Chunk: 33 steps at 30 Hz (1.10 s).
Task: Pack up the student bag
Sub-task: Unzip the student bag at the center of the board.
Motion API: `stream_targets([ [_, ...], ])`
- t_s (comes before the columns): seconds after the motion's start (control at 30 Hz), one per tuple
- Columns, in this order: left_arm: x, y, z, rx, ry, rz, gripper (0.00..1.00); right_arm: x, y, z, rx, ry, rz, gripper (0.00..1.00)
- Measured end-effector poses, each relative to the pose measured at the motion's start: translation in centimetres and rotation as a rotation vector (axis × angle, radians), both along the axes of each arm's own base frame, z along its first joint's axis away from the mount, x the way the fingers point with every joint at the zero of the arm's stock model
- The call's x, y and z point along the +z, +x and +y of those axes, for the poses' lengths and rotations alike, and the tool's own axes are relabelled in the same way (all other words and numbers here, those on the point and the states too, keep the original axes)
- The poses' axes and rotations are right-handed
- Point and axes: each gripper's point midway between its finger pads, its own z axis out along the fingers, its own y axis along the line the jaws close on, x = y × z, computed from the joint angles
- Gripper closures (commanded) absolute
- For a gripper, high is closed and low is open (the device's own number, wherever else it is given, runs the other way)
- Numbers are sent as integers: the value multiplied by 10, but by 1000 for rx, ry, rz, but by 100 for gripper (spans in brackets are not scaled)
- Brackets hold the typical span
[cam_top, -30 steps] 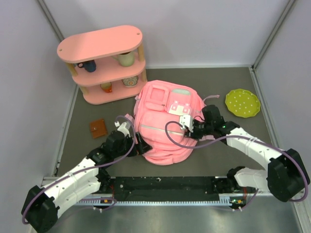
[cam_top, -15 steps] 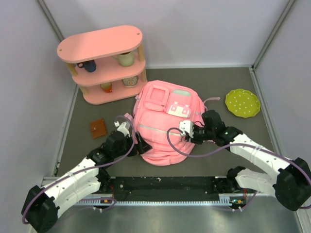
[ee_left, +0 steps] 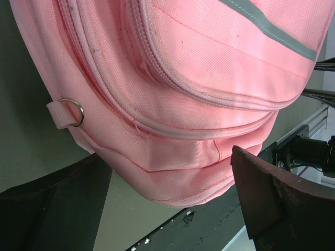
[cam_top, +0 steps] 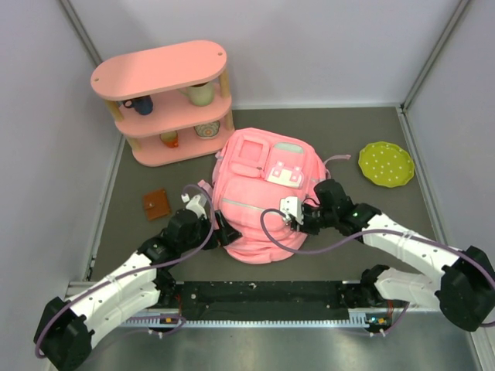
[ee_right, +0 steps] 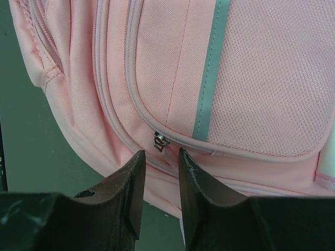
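1. Lying on the worktop (cam_top: 348,139), the student bag (cam_top: 259,205) sits just ahead of both your tools.
2. Left tool (ee_left: 167,162) — wide open, bag's bottom edge just ahead.
3. Right tool (ee_right: 159,157) — narrow gap, gripping nothing; zipper pull (ee_right: 159,141) just beyond its tips.

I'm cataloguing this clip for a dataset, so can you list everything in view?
bag: one, pink, table centre
shelf: one, pink, three tiers, far left
cups: four, blue, cream, orange and patterned, on the shelf's two lower tiers
plate: one, green with dots, far right
square: one, brown, flat, left of the bag
table: one, dark grey, under everything
left hand: one, black, wide open at the bag's near left edge
right hand: one, black, narrowly open by a zip pull on the bag
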Motion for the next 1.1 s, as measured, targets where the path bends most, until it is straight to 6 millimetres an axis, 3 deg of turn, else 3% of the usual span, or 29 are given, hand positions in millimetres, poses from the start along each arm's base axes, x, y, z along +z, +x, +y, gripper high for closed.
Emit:
stream_targets([
  [0.17, 1, 0, 0, 1, -6, -5, 3, -7, 5, 0, -14, -17, -4, 68],
  [0.3, 2, 0, 0, 3, -9, -7, 3, -15, 8, 2, -24, -31, 10, 83],
  [0.33, 2, 0, 0, 3, -10, -8, 3, -17, 9, 2, -30, -35, 13, 95],
  [0.37, 3, 0, 0, 4, -12, -10, 3, -19, 10, 3, -35, -39, 17, 100],
  [0.63, 8, 2, 8, 45, -7, -38, 4, -22, 16, 4, -78, -47, 45, 100],
  [0.77, 5, 5, 15, 79, 12, -55, 11, -14, 11, 7, -112, -15, 75, 100],
  [0.87, -7, 3, 19, 93, 30, -39, 23, -4, 0, 13, -114, 11, 80, 100],
  [0.97, -21, 0, 22, 101, 43, -14, 34, 2, -23, 24, -84, 33, 117, 100],
  [1.1, -24, 1, 21, 102, 38, -8, 49, 3, -31, 29, -136, 38, 151, 100],
])
